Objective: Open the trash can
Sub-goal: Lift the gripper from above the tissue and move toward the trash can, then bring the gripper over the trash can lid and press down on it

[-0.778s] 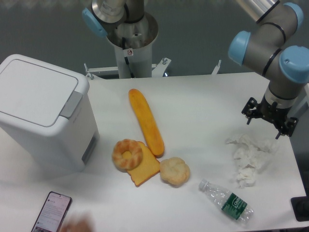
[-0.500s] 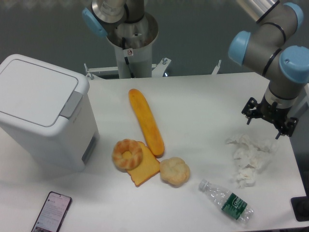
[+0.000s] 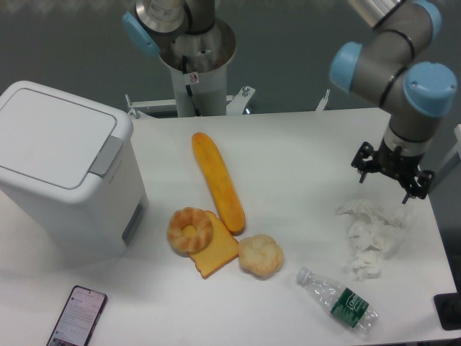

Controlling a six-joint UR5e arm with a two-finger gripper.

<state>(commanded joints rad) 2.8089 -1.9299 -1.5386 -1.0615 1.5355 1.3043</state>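
Observation:
The trash can (image 3: 65,162) is a large white boxy bin at the left of the table, its flat lid shut and its grey push bar (image 3: 106,156) on the right side of the lid. My gripper (image 3: 387,178) hangs far to the right, above the table's right side just above crumpled tissues. Its fingers are spread apart and hold nothing. The whole width of the table lies between the gripper and the bin.
A long bread loaf (image 3: 217,180), a doughnut (image 3: 190,229), a toast slice (image 3: 214,254) and a round bun (image 3: 260,255) lie mid-table. Crumpled tissues (image 3: 371,231) and a plastic bottle (image 3: 338,299) lie right. A phone (image 3: 76,316) lies front left.
My gripper and arm have shifted slightly left and toward the back. A blurred hand near the phone at the front left edge has gone.

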